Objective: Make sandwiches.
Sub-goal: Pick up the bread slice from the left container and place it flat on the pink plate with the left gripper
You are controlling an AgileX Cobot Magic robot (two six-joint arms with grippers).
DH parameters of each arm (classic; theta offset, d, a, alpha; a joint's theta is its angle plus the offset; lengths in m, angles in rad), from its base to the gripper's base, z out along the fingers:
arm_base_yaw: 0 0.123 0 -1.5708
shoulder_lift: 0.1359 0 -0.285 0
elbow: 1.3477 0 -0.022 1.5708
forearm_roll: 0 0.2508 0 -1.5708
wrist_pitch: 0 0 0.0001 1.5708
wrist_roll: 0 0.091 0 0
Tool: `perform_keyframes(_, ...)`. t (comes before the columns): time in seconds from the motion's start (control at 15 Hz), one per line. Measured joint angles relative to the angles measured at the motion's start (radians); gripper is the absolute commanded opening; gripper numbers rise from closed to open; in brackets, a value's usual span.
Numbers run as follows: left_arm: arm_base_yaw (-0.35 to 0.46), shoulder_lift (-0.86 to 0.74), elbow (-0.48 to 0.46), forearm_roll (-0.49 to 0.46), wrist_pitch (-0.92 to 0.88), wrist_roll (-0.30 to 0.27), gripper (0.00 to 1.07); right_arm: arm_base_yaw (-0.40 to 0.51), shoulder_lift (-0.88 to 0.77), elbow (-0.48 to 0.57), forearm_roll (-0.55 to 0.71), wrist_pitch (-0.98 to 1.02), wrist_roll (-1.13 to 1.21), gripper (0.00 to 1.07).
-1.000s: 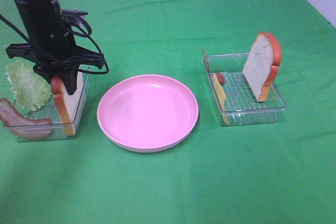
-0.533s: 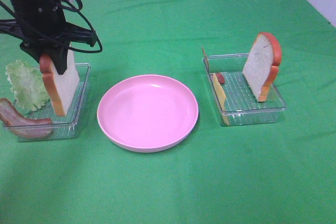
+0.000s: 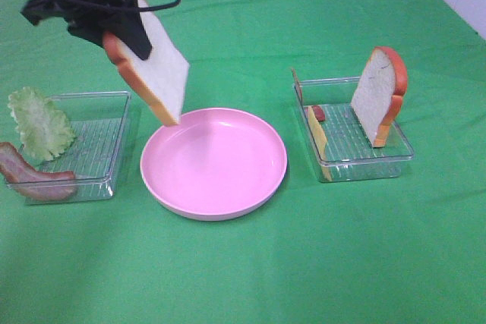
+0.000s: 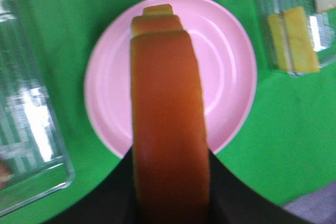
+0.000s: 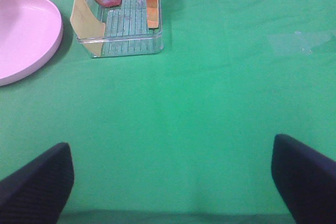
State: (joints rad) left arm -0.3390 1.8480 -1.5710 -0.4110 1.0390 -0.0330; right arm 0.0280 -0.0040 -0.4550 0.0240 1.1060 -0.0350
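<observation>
Grip: left gripper (image 3: 125,36) clamped on bread slice (image 3: 161,73), held tilted in the air above pink plate (image 3: 228,206), at its rim.
Other arm: right gripper (image 5: 173,182) jaws wide apart, empty, over green cloth (image 5: 210,103).
Done: nothing laid on plate yet.
Remaining: lettuce (image 3: 38,123) and bacon (image 3: 34,176) at left tray (image 3: 114,96); cheese (image 3: 317,130) and second slice (image 3: 378,96) in right tray (image 3: 364,168).

Green cloth (image 3: 243,278) covers the table across the whole frame. Pink plate (image 3: 213,214) at centre, slightly left. Left tray (image 3: 118,149), clear plastic, at left edge. Right tray (image 3: 364,166), clear plastic, right of centre, slightly higher. Both near the plate, not touching.
</observation>
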Motion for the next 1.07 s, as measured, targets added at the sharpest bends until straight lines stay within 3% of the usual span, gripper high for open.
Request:
perform_keyframes(0.07,0.002,0.001,0.031,-0.055,-0.017,0.048,0.00,0.000,0.000,0.000,0.000,0.000,0.000,0.99)
perform_keyframes(0.27,0.041,0.010,0.226,-0.358,-0.116,0.311,0.00,0.000,0.000,0.000,0.000,0.000,0.000,0.99)
perform_keyframes(0.4,0.052,0.047,0.262,-0.464,-0.132,0.474,0.00,0.000,0.000,0.000,0.000,0.000,0.000,0.99)
perform_keyframes(0.53,0.052,0.128,0.263,-0.619,-0.132,0.575,0.00,0.000,0.000,0.000,0.000,0.000,0.000,0.99)
perform_keyframes(0.87,0.052,0.191,0.263,-0.722,-0.167,0.585,0.00,0.000,0.000,0.000,0.000,0.000,0.000,0.99)
perform_keyframes(1.07,0.049,0.211,0.263,-0.735,-0.191,0.563,0.00,0.000,0.000,0.000,0.000,0.000,0.000,0.99)
